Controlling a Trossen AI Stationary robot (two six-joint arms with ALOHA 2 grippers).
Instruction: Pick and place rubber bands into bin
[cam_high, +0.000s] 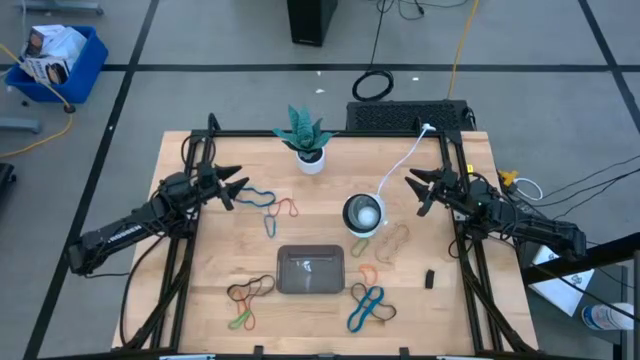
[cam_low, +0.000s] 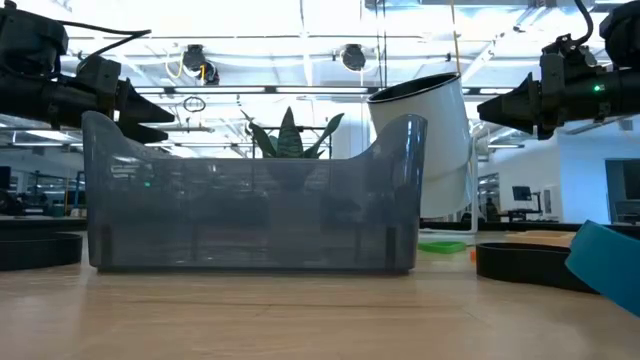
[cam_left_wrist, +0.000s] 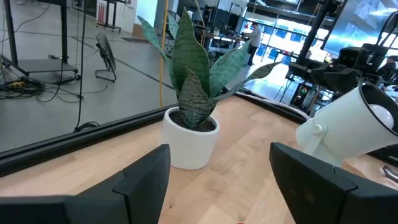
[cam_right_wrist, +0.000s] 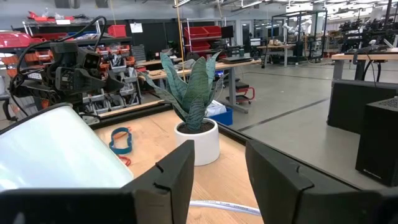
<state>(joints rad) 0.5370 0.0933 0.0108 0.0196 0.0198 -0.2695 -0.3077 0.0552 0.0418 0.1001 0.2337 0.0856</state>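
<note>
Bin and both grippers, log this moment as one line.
bin: empty | left gripper: open, raised | right gripper: open, raised | rubber bands: on table

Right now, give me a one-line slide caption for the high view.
Both arms wait open, rubber bands scattered around the bin, none inside yet.

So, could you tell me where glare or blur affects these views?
Low view: the bin fills about half the frame's width, translucent against bright ceiling lights; the nearest rubber bands are blurred. High view: even light, faint shadows. Wrist views: the white lamp looms soft; the plant stays sharp.
</note>
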